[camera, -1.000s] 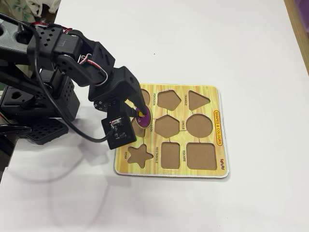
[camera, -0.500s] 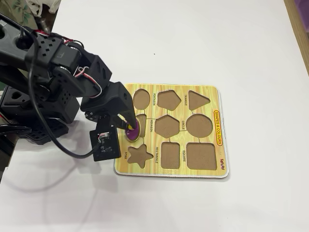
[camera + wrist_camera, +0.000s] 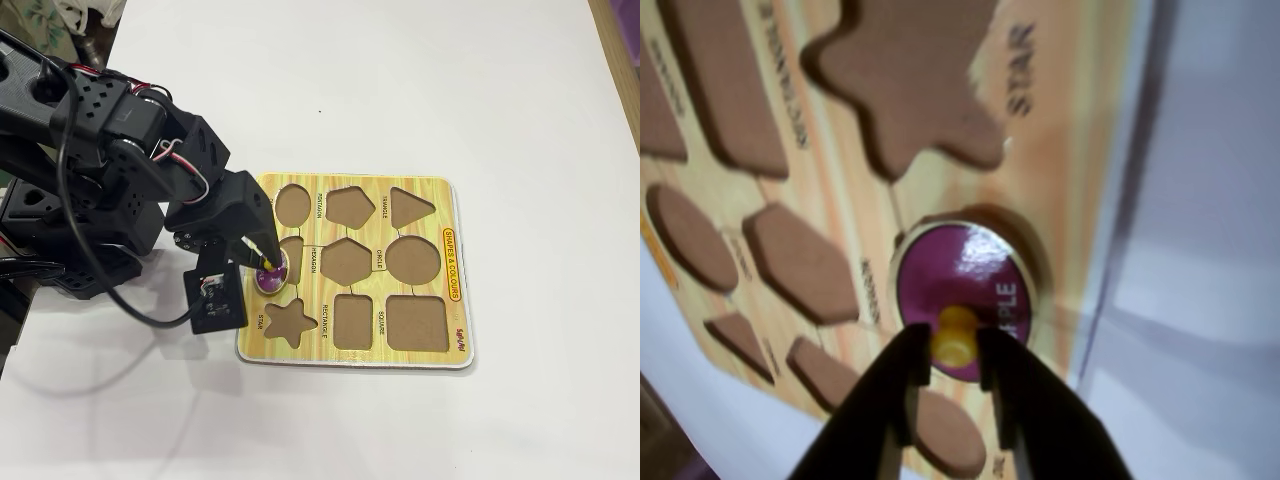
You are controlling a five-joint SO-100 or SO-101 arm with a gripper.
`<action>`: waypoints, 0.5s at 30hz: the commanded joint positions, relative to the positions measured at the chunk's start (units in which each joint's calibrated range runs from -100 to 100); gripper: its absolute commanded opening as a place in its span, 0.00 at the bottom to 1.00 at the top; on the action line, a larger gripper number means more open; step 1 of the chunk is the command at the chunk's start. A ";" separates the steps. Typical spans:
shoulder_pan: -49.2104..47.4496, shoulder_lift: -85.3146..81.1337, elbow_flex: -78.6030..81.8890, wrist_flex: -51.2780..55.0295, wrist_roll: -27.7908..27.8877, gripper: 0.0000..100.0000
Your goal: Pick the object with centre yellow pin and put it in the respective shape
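Note:
The object with centre yellow pin (image 3: 962, 282) is a small purple piece with a yellow knob (image 3: 955, 333). It lies on the wooden shape board (image 3: 1065, 150) over a recess in the edge column, between the star cutout (image 3: 905, 80) and the oval cutout (image 3: 945, 435). My gripper (image 3: 953, 347) is shut on the knob, one black finger on each side. In the fixed view the gripper (image 3: 267, 264) reaches down onto the piece (image 3: 271, 276) at the left column of the board (image 3: 455, 345). Whether the piece sits fully in the recess is not clear.
The board's other cutouts are empty: pentagon (image 3: 350, 205), triangle (image 3: 410, 205), hexagon (image 3: 347, 260), circle (image 3: 413, 260), rectangle (image 3: 352, 320), square (image 3: 417, 322). The arm's base and cables (image 3: 70, 200) fill the left side. White table surrounds the board.
The gripper carried the purple piece leftward and toward the star cutout, then lowered it onto the board's left column. It has stayed shut on the knob.

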 commanded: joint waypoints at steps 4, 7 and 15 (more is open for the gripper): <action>-13.85 -0.65 -5.67 -0.25 -0.68 0.01; -19.32 -0.65 -5.76 -0.25 -0.68 0.01; -31.42 -0.57 -8.00 -0.34 -0.68 0.01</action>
